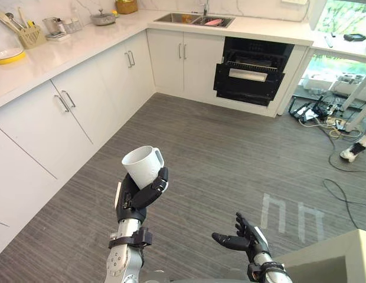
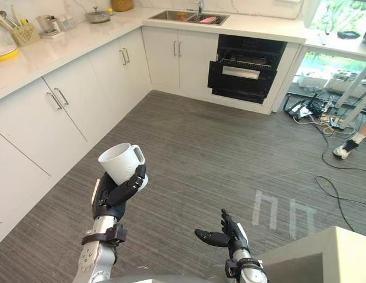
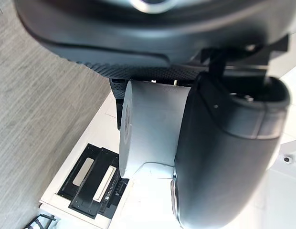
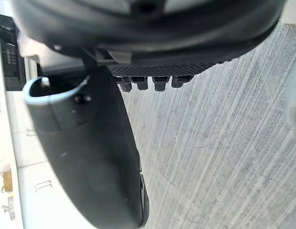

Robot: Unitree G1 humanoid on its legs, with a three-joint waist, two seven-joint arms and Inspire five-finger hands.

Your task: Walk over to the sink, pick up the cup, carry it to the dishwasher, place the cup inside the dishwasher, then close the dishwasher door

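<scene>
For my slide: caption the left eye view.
Left hand holds a white cup, far from the open dishwasher beside the sink; right hand open, empty.

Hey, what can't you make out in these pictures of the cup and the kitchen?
Cup base: eye views, hidden by the left hand curled round it.
Dishwasher interior: eye views, too dark and small.
Sink contents: eye views, too small.
Person: left eye view, cut off by right edge.

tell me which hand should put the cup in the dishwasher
Left. The left hand has its fingers curled round the white cup; the right hand is open and empty. The dishwasher stands open across the floor.
</scene>
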